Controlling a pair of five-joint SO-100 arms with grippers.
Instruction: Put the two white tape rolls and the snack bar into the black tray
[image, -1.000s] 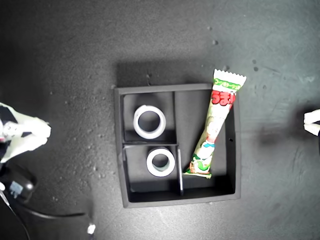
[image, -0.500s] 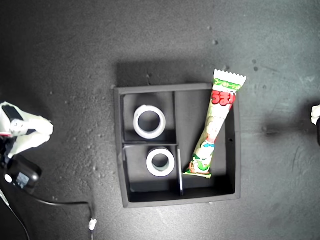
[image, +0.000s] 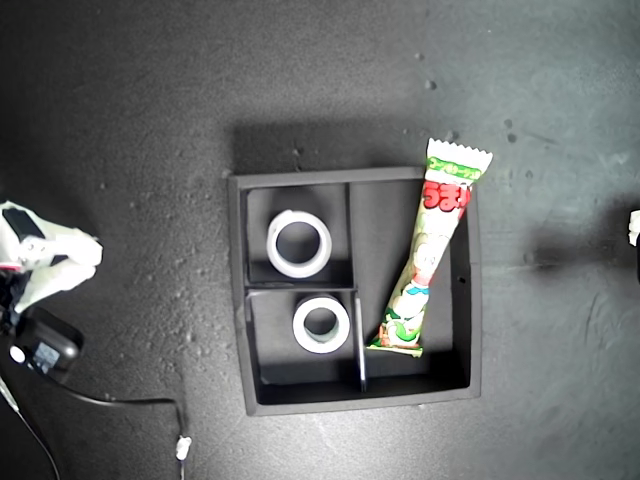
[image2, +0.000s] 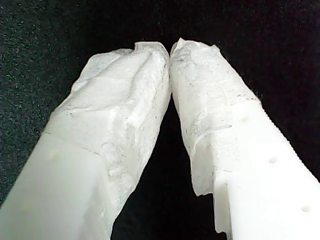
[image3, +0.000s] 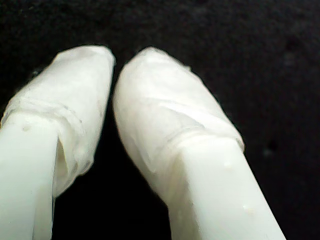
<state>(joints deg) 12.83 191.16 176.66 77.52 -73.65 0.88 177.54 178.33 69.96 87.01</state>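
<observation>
Both of my grippers are off the work. My first gripper (image2: 170, 50) has its jaws pressed together at the tips with nothing between them, only dark surface (image: 120, 120) beyond. My second gripper (image3: 114, 62) has its jaws nearly closed, a thin gap left, also empty.

The black tray (image: 236, 300) sits well away from both sets of jaws. One white tape roll (image: 299, 243) lies in a small compartment, the other white tape roll (image: 321, 324) in the small compartment next to it. The snack bar (image: 430, 255) lies slanted in the long compartment, one crimped end propped over the tray's wall.

I judge the placing step essentially finished. If anything remains, it is nudging that raised end down inside the wall; otherwise, simply park the arms.
</observation>
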